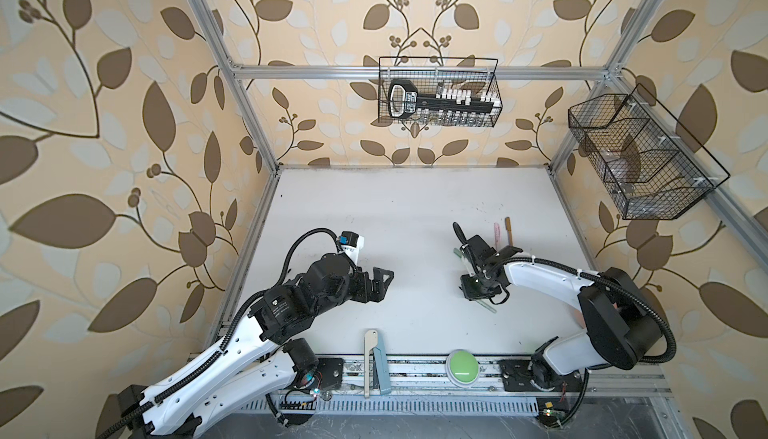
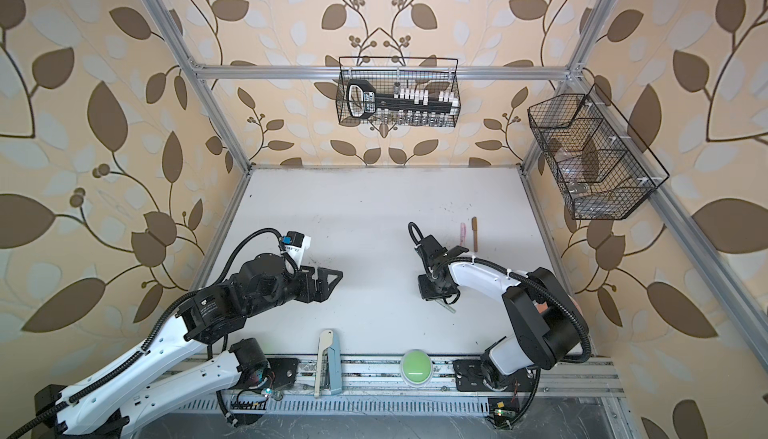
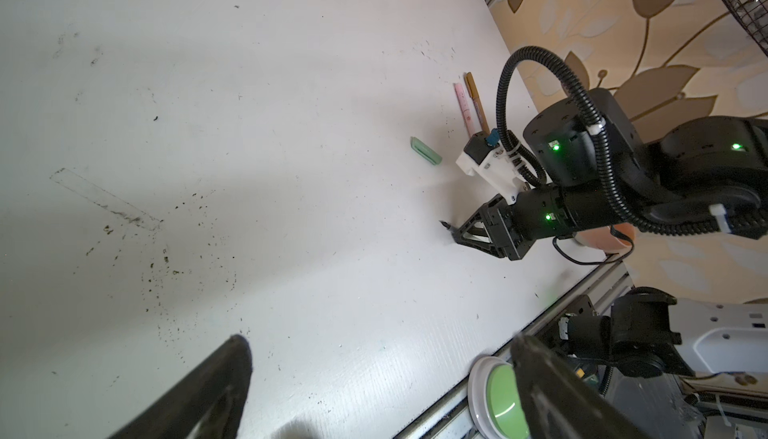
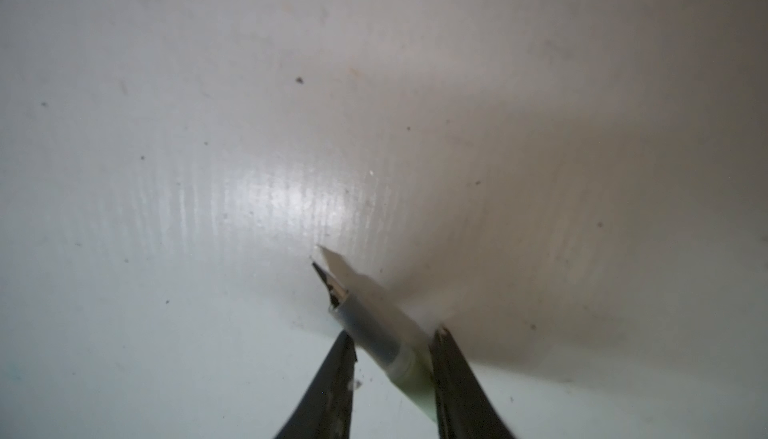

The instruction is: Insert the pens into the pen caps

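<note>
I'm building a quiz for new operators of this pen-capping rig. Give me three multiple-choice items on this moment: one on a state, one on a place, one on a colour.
1. The left end effector is: A open and empty; B shut on a pen; C shut on a cap.
2. The pale green pen is: A in the left end effector; B between the right end effector's fingers; C pushed into a cap.
3. The loose cap lying alone on the table is: A pink; B brown; C green.

Answers:
1 A: in the left wrist view its fingers stand wide apart with only table between them.
2 B: the right wrist view shows the pen lying between the two fingers.
3 C: it shows pale green in the left wrist view.
</note>
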